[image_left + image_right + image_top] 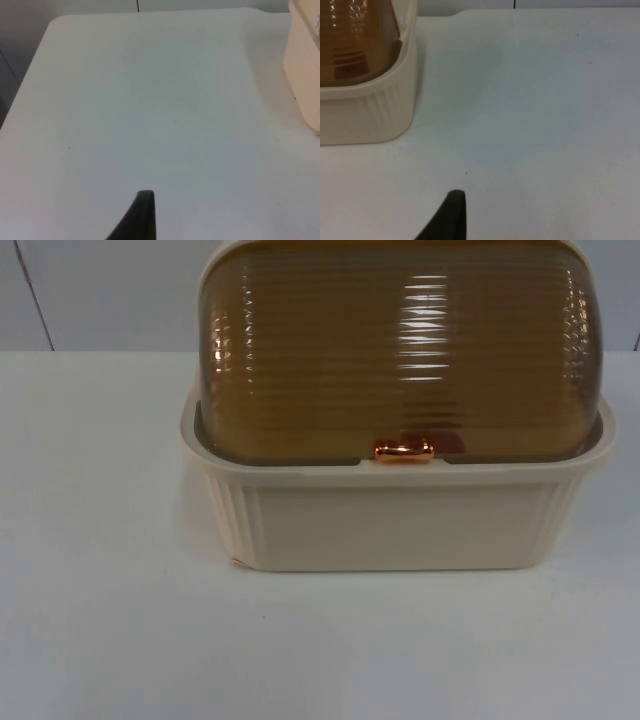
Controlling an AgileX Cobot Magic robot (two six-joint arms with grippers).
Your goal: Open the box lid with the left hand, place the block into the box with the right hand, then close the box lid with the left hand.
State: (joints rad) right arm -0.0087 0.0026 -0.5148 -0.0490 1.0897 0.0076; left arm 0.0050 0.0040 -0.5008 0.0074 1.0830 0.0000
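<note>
A cream box [400,525] stands at the middle of the table in the top view. Its ribbed amber lid [400,350] is down, with a copper handle [404,450] at the front rim. Something red [425,442] shows through the lid just behind the handle; what it is I cannot tell. My left gripper [142,215] hangs over bare table, apart from the box's cream wall [302,65]. My right gripper [451,215] hangs over bare table on the other side, away from the box's corner [395,110] and lid [355,40]. Nothing is held near either.
White table top [110,620] stretches out in front of the box and to both sides. The grey partition wall [100,290] rises behind it. The table's far edge [150,14] and rounded corner show in the left wrist view.
</note>
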